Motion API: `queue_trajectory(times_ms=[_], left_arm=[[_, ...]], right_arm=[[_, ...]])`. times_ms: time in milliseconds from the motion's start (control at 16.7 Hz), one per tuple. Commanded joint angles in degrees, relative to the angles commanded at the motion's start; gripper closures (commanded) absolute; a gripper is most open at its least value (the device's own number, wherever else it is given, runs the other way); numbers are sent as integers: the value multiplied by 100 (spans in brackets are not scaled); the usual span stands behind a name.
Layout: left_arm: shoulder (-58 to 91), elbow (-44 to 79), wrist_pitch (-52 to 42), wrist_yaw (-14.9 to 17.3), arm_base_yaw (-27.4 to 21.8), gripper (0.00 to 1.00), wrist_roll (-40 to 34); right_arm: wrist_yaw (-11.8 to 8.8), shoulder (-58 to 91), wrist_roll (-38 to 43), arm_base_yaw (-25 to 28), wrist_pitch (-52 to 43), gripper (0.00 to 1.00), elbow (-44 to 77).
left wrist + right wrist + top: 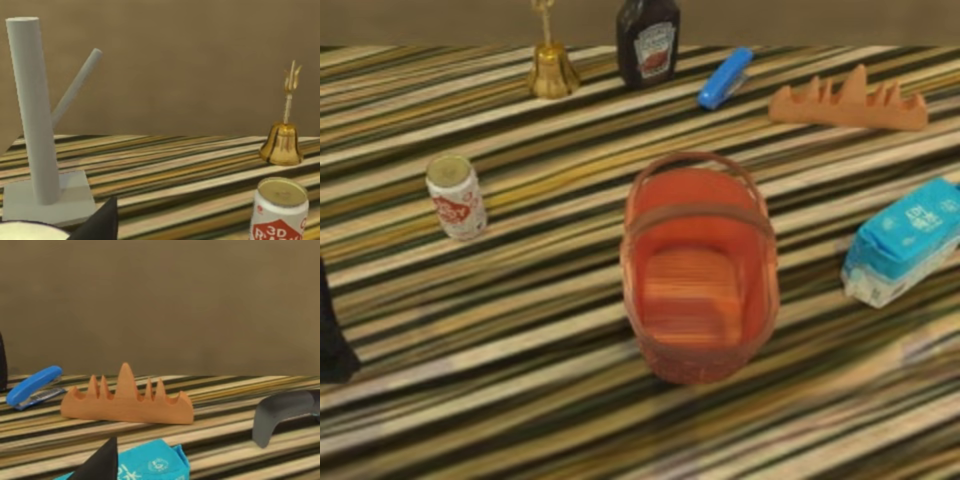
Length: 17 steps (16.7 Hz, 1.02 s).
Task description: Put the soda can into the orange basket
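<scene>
A: Starting from the left gripper (332,340), parked at the table's left edge: its finger state cannot be told, and nothing is held.

B: The soda can (456,196) is stood upright, well apart from the orange basket (698,268), so a reach is required.

The can (279,210) bears white lettering on a red patch, of which "3D" reads clearly in the left wrist view, with a cut-off line under it that cannot be made out. The sauce bottle (647,40) has a label and the blue pack (903,240) has white marks, neither legible.
</scene>
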Motion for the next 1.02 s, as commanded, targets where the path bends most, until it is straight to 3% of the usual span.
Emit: queue_trajectory(times_ms=[420,660,1020], left_arm=[[821,848,-712,128,-217,0,293],[2439,2362,-1961,259,-507,0,817],[6030,5286,-4341,354,-901,0,1806]], right_arm=[[0,0,0,0,0,0,0],[0,0,0,0,0,0,0],[0,0,0,0,0,0,0]])
